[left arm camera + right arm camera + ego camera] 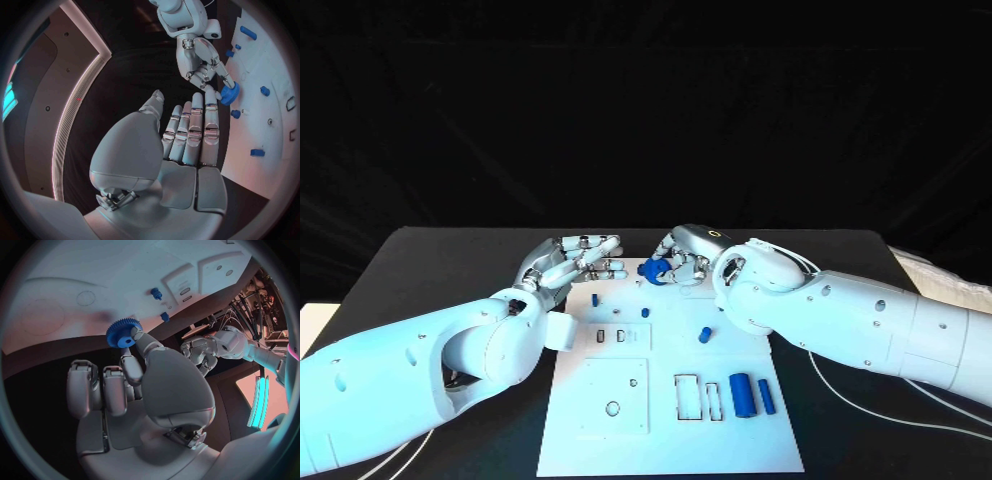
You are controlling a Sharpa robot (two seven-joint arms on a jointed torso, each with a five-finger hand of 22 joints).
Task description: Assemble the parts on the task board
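Blue toothed gear (122,333) pinched in the right hand (678,262) at the far edge of the task board (733,440).
It looked small, stiff, light plastic, best gripped across its faces, clear of the teeth. The right wrist view showed teeth and bore; the left wrist view showed the left hand (187,135) holding nothing, fingers straight, seemingly close together.

table: (444,270) black, with a flat top
curtain: (646,110) dark cloth hanging behind the table's far edge
cables: (877,405) thin and white, lying on the table near its right edge
cloth: (942,280) pale, at the table's right edge
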